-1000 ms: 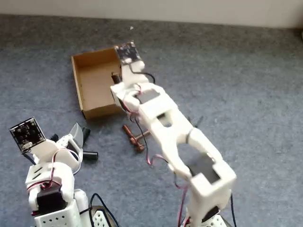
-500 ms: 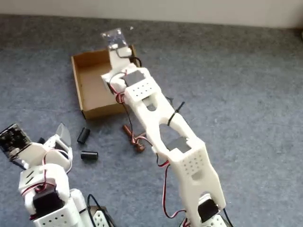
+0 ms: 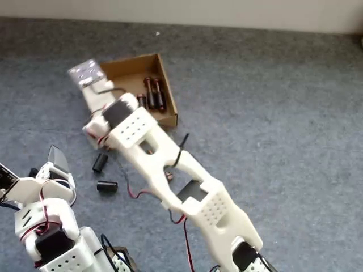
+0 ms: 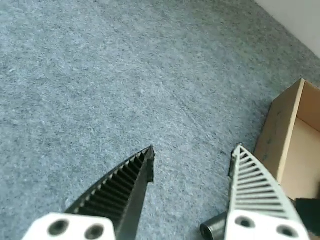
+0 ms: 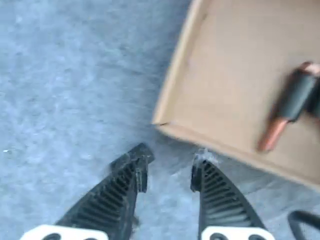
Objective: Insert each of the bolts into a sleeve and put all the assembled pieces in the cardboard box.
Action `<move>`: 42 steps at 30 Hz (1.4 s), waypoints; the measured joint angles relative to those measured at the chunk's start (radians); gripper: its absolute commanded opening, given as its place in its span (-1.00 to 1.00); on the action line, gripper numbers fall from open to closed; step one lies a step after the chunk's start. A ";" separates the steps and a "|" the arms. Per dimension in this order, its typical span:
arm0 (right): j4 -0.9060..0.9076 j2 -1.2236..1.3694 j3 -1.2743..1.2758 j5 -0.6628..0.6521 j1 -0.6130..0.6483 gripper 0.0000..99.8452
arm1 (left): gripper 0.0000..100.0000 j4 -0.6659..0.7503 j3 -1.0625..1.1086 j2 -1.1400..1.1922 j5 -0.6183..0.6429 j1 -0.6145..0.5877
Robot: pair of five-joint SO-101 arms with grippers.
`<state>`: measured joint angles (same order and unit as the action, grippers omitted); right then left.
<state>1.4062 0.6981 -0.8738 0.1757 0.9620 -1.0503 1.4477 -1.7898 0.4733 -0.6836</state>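
Logged right gripper parted, holding nothing, low over carpet just outside a corner of the cardboard box. Spotted one assembled piece inside from there; from the high view, several assembled pieces side by side. Found left gripper wide open, empty, black sleeve just beside one finger. Saw two sleeves loose near the box from above.

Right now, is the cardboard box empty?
Not empty: at least two sleeved bolts lie side by side inside the cardboard box.
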 measured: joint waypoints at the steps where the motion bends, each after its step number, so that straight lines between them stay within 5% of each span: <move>1: 0.000 0.000 0.000 0.031 0.020 -0.73 | -0.49 0.000 0.000 0.000 0.000 0.000; 19: -0.026 0.221 -0.012 0.439 0.086 -0.72 | -0.49 0.000 0.000 0.002 0.000 -0.046; 32: -0.031 0.399 -0.195 0.453 0.083 -0.74 | -0.49 0.000 0.000 -0.003 0.000 -0.046; 36: -0.015 0.428 -0.239 0.453 0.081 -0.99 | -0.49 0.000 0.000 0.002 0.000 -0.046; 42: 0.055 0.457 -0.313 0.356 0.075 -0.99 | -0.49 0.000 0.000 0.002 0.000 -0.046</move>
<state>1.4615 1.1554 -1.1868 0.5317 1.0372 -1.0503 1.4477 -1.7883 0.4733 -0.7296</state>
